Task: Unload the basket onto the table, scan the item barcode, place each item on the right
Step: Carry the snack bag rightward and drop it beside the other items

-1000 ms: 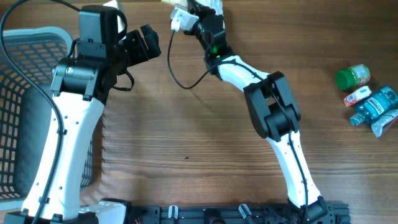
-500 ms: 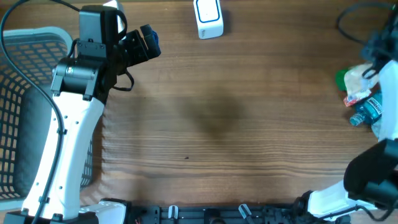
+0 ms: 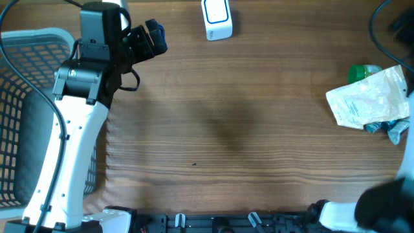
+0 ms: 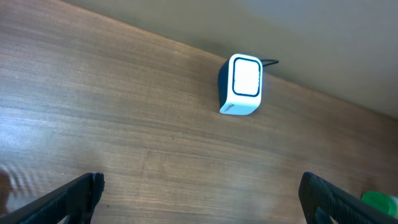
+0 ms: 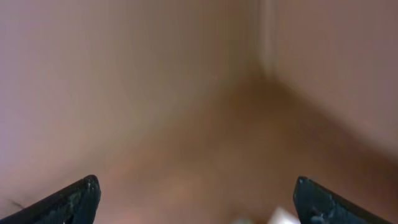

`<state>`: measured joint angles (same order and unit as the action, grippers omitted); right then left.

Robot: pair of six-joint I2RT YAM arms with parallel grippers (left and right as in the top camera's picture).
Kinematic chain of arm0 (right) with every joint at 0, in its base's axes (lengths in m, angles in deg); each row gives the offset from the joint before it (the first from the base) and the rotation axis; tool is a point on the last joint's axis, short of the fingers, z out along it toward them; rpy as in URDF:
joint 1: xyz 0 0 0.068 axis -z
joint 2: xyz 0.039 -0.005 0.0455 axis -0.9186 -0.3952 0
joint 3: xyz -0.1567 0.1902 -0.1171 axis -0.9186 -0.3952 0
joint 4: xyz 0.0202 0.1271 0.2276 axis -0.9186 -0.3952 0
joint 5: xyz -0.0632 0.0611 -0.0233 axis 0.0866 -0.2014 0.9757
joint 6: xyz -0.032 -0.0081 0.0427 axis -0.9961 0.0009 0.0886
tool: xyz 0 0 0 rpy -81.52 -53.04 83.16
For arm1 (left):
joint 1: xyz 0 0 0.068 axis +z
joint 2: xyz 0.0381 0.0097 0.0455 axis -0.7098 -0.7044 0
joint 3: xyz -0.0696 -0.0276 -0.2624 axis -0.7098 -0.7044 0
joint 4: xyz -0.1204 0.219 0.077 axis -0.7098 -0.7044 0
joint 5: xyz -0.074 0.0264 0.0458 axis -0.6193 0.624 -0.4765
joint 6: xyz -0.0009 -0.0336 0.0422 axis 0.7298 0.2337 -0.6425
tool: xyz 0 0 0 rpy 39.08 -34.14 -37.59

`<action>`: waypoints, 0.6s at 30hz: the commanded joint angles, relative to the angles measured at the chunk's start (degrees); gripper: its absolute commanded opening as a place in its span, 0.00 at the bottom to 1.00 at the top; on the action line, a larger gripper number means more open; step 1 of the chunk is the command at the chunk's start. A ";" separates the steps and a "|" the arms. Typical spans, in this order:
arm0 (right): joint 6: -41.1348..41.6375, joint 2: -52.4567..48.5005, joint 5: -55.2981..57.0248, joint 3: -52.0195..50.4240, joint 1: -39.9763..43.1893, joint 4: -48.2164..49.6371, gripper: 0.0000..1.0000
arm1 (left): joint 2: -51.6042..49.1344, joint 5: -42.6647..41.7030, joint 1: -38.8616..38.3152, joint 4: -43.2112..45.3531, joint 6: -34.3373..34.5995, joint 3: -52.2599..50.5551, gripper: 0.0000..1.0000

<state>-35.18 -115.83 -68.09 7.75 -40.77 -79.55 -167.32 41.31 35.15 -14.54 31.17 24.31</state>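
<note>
Wood-grain counter fills the overhead view, with a pale mesh basket at its left edge. Against the far edge stands the scanner, a small white block with a dark blue border around its face, apart from everything else.

The left arm rises alongside the basket. The left end effector hangs over the far left part of the counter, to the left of the scanner and not touching it. In the left wrist view its dark fingertips show at the two bottom corners, spread wide with only bare wood between them. The scanner lies ahead of them, bright face in view, and a bit of green peeks in at the lower right.

The task's item, a white packet with fine print on it, is at the right edge of the counter, well apart from the scanner. It covers part of a green-capped jar and a blue bottle. It rests on them.

The right arm shows only as a blurred dark and white shape at the near right corner. The right wrist view is a brown blur. The right end effector has its fingers at the two bottom corners, far apart, with nothing distinct between them.
</note>
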 commanded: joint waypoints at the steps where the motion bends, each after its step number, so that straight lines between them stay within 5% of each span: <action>1: 1.86 9.88 -5.46 7.50 -3.67 5.27 1.00 | 0.37 0.33 0.22 1.44 -1.11 -0.02 1.00; 4: -1.18 16.37 -5.49 12.50 -6.25 4.20 1.00 | 0.39 5.16 0.22 16.46 -8.66 -0.02 1.00; 8: -12.96 24.06 -5.46 12.37 -6.29 -6.78 1.00 | 0.39 17.31 0.22 37.24 -9.20 -0.02 1.00; 10: -16.09 30.80 -5.46 11.56 -6.29 -11.72 1.00 | 1.22 24.22 0.20 34.64 -22.23 -0.02 1.00; 12: -16.15 35.87 -5.44 10.36 -6.29 -14.69 0.99 | 2.47 29.07 0.22 29.20 -28.00 -0.13 1.00; 18: -16.09 53.27 -5.95 -5.33 -6.29 -16.74 1.00 | 21.33 21.05 0.31 24.35 -27.65 -4.48 1.00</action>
<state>-50.18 -66.69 -72.74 8.53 -46.80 -95.99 -157.53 65.07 35.19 10.11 4.94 23.22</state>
